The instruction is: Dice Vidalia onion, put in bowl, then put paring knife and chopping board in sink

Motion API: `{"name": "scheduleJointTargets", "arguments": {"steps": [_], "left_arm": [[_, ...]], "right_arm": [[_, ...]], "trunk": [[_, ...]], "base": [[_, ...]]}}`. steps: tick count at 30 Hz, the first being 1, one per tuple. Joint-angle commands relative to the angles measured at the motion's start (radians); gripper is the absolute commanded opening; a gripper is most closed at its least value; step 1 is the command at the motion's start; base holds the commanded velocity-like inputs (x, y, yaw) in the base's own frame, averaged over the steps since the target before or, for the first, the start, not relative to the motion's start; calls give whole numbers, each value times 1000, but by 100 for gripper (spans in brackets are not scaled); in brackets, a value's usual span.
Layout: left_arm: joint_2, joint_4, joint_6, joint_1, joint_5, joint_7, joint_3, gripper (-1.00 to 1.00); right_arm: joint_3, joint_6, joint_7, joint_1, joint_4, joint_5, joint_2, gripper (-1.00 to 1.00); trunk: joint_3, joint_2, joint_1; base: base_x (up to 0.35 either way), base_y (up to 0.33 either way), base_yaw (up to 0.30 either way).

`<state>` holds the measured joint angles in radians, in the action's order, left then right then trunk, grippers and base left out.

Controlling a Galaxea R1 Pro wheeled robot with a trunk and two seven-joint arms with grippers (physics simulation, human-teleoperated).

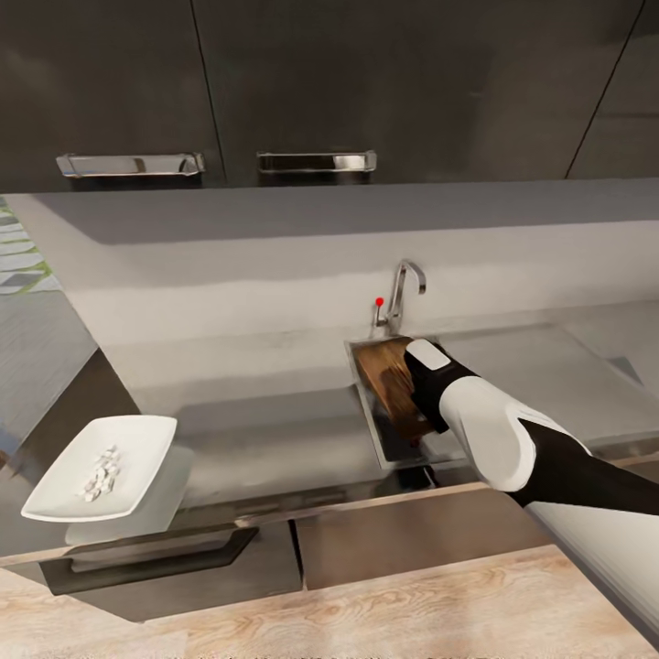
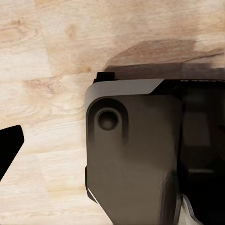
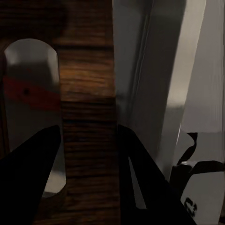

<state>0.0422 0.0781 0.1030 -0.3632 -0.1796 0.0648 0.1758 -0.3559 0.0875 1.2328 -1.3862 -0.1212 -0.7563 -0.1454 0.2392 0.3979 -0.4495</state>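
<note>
From our head camera we see our right arm reaching over the counter (image 1: 275, 430) into the sink (image 1: 361, 352), below the tap (image 1: 403, 284) with its red dot. The right gripper (image 3: 89, 154) is clamped on the board (image 1: 389, 380): in the wrist view its two dark fingers (image 3: 28, 173) straddle the strip of wood beside the handle slot, one finger inside the slot, the other at the board's outer edge. The board sits tilted in the basin, leaning toward the back wall. Through the slot we see a red strip, apparently the knife (image 3: 30, 93) handle, lying under the board. Well to the left, the white bowl (image 1: 101, 467) rests near the counter's front edge with pale diced onion (image 1: 101, 471) in it. The left wrist camera looks down at the wooden floor (image 2: 47, 56) and part of our grey base (image 2: 131, 150); one dark fingertip (image 2: 9, 147) shows, so we cannot tell how the left gripper stands.
</note>
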Motion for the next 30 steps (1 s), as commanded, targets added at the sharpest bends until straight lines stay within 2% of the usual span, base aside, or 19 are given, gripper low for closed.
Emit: {"name": "scheduleJointTargets", "arguments": {"steps": [1, 12, 23, 30], "left_arm": [[1, 5, 8, -2, -9, 1, 8, 100], [1, 5, 8, -2, -9, 1, 8, 100], [1, 4, 8, -2, -9, 2, 8, 100], [1, 5, 7, -2, -9, 1, 8, 100]], "right_arm": [[0, 9, 5, -1, -2, -7, 2, -100], [1, -14, 8, -1, -2, -9, 6, -100], [0, -26, 11, -1, -2, -9, 7, -100], [0, -26, 10, -1, -2, -9, 23, -100]], "trunk": [[3, 2, 0], [12, 2, 0], [12, 2, 0], [16, 2, 0]], "base": [[0, 0, 0], [4, 0, 0], [133, 0, 0], [7, 0, 0]]}}
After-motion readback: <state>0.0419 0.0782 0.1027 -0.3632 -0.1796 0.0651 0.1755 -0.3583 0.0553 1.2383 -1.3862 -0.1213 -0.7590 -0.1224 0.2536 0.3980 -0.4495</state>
